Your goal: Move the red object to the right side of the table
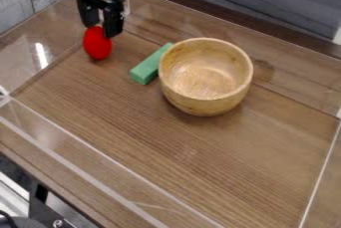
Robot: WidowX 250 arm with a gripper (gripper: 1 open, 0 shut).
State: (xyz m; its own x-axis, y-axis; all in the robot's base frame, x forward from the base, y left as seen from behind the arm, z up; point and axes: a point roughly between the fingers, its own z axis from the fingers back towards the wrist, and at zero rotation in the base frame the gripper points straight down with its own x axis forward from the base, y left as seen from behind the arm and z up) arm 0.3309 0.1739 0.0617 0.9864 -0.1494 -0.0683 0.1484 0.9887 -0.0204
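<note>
With your gripper point(102, 23) spread wide, centre it over the strawberry point(96, 44) before lowering and closing gently.
</note>
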